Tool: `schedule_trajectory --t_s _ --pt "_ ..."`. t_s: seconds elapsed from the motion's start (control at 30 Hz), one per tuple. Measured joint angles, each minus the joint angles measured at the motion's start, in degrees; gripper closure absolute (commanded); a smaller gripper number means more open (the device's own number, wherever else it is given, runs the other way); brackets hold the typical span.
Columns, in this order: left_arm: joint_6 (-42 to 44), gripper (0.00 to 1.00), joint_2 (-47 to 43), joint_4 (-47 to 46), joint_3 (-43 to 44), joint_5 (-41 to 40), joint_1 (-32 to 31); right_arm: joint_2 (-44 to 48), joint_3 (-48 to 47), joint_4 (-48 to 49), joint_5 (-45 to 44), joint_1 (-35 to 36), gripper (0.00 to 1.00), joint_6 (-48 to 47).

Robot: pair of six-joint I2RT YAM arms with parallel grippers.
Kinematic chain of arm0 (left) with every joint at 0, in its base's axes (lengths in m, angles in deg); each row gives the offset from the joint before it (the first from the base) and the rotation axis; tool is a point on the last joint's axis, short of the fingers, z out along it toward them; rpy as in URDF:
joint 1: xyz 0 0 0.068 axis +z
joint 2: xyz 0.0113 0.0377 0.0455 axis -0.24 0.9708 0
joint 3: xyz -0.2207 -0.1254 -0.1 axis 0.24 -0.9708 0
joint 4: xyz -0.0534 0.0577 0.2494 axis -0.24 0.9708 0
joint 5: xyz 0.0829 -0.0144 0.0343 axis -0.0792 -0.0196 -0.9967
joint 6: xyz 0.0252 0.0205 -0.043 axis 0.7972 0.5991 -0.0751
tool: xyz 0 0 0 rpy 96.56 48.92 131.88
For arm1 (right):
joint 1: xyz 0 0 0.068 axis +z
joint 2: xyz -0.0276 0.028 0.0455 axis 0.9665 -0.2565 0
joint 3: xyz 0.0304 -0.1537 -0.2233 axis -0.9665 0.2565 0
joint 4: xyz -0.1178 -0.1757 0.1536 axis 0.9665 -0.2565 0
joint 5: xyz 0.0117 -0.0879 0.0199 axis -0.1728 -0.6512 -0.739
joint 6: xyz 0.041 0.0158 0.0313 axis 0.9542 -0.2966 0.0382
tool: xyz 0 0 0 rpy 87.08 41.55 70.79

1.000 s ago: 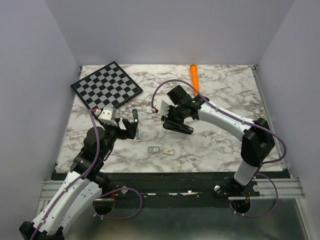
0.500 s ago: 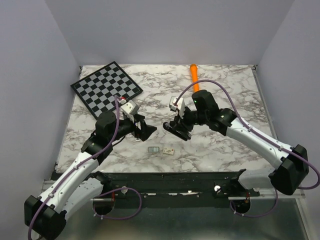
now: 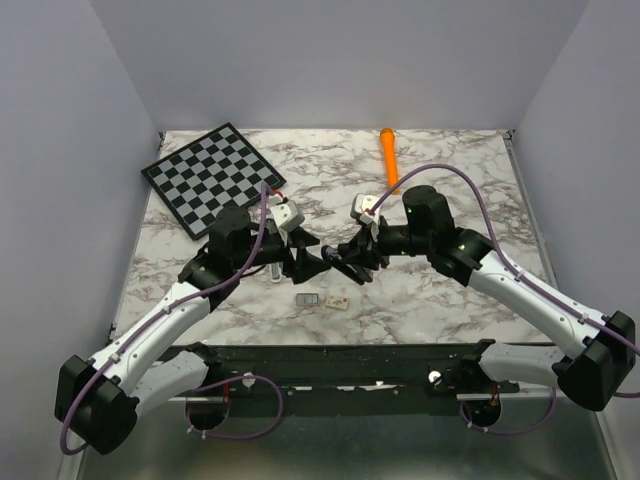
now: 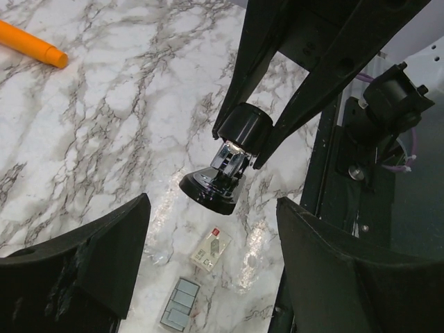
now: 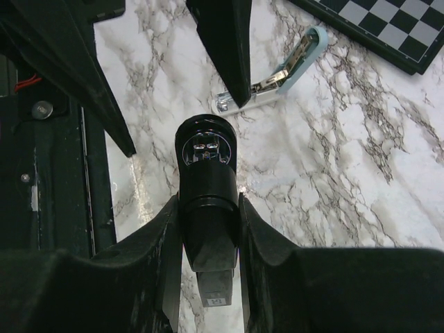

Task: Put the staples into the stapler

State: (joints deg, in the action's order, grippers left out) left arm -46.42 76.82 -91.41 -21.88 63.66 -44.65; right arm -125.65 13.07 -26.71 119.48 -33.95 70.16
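Aloft, slim black stapler (image 5: 206,173) clamped in right gripper (image 5: 208,208), long axis aimed nose-first at wide-open left gripper (image 4: 211,205), small silvery-grey staples block (image 4: 179,305) near stapler's nose, seen from left wrist, not right.

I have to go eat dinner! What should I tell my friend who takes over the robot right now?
Left gripper: open, empty, facing the end of the black stapler.
Right gripper: shut on the stapler.
Staples: loose on the marble table near the front edge, beside a small white piece.
Done: stapler is in hand.
Left: open the stapler, pick up the staples, load them.
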Motion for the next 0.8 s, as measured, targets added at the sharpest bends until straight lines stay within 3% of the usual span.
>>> schedule_trajectory --t_s 0.23,0.47,0.57,0.8 --pt "-0.9 0.42 4.5 -1.0 1.0 -0.3 -3.4 0.7 0.1 1.0 1.1 0.0 0.99 0.0" --pt "-4.5 0.71 6.4 -2.1 2.0 -7.0 -4.9 1.8 0.7 1.7 0.5 -0.2 0.99 -0.6" --pt "-6.9 0.77 6.7 -2.0 2.0 -10.8 -5.5 2.1 1.5 2.7 -0.5 -0.4 0.99 -0.9" --pt "-13.8 0.82 6.9 -3.2 2.0 -16.9 -6.6 4.9 4.7 7.1 -3.9 -0.4 0.99 0.5"
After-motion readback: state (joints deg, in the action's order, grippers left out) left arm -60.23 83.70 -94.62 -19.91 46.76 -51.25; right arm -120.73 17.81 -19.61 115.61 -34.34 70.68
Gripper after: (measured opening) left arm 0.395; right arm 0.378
